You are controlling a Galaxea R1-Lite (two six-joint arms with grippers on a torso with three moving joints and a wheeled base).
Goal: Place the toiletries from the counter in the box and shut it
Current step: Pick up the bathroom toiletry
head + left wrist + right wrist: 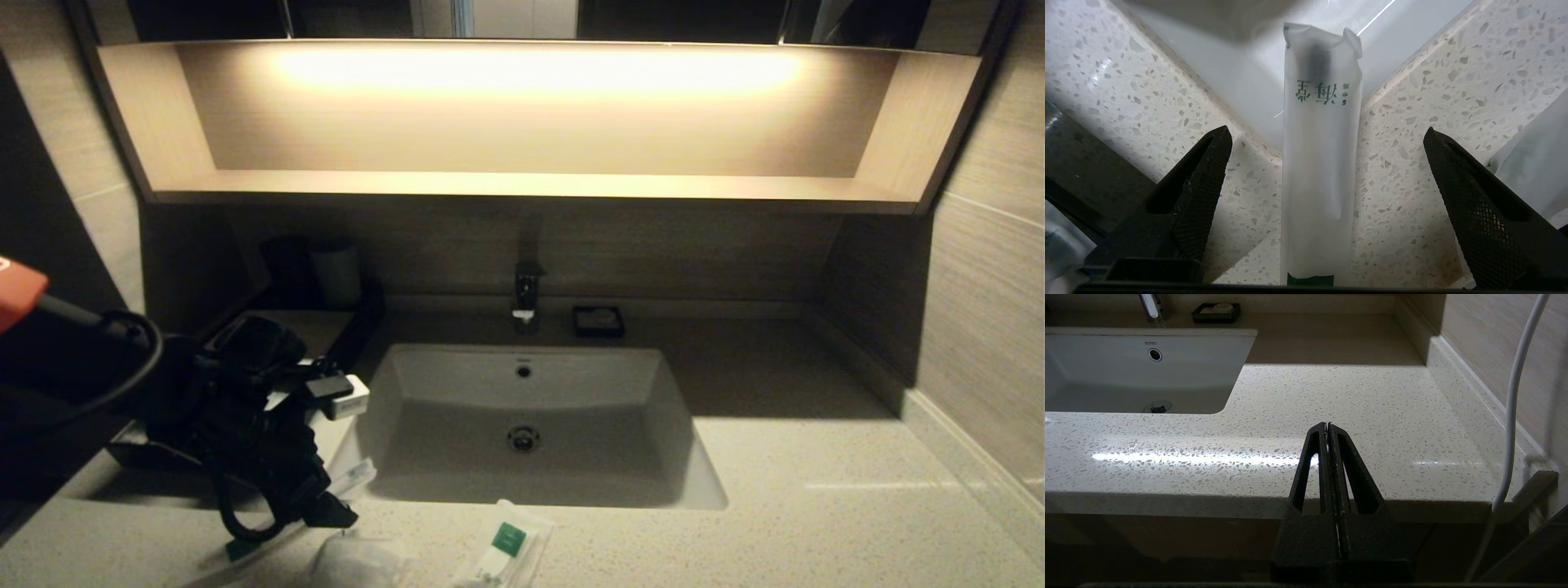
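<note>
The counter point(784, 490) was a pale speckled stone slab with a white sink point(531, 416) set into it, a tap point(526, 294) and a small black soap dish point(598, 321) behind the basin, and a lit wooden shelf point(522, 184) above. Tiled walls closed in both sides. To the right of the sink the stone lay bare up to a low raised kerb along the wall.

The box point(326, 327) sat at the back left of the counter, largely hidden by the left arm, with one dark cup and one pale cup behind it.

The left gripper point(1327, 163) hung over the sink's near left corner, fingers spread wide and holding nothing. The long packet point(1321, 163) lay between them on the stone, its far end reaching out over the basin rim, touching neither finger. A shorter packet point(510, 543) with a green label lay at the front edge below the sink, and a puffy packet point(359, 559) just left of it.

The right gripper point(1328, 426) sat low in front of the counter's near edge, fingers pressed together, empty.
</note>
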